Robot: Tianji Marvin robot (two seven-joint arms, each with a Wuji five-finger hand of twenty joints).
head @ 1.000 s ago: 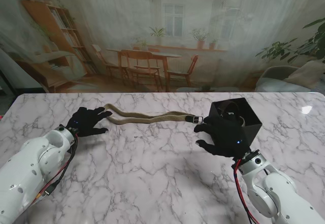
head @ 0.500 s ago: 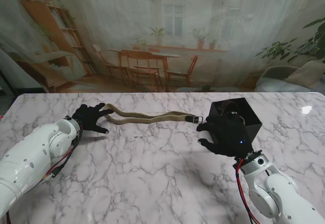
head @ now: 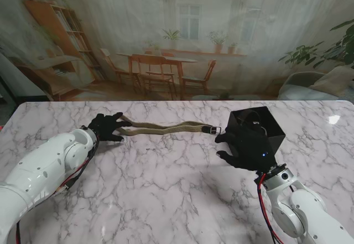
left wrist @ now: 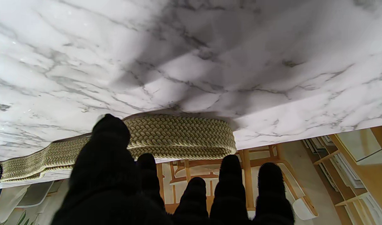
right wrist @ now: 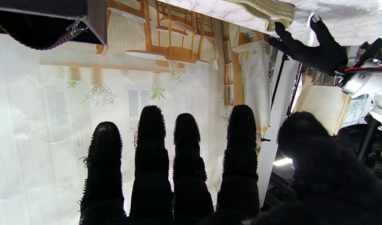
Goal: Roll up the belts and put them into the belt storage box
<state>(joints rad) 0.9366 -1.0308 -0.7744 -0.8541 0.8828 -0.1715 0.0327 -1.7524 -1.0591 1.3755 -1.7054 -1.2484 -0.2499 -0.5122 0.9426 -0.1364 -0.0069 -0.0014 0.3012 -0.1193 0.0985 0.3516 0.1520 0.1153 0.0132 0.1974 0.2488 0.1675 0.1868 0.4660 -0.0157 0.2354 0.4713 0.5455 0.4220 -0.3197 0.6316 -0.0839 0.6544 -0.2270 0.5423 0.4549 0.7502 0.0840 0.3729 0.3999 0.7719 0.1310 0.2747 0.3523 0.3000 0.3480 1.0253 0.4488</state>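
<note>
The woven tan belt [head: 166,126] looked soft and limp, best taken at its folded end; it lay stretched across the table [head: 166,183] toward the black storage box [head: 258,126]. The left hand [head: 105,126] reached it, fingers apart (as were the right hand's [head: 243,147])
</note>
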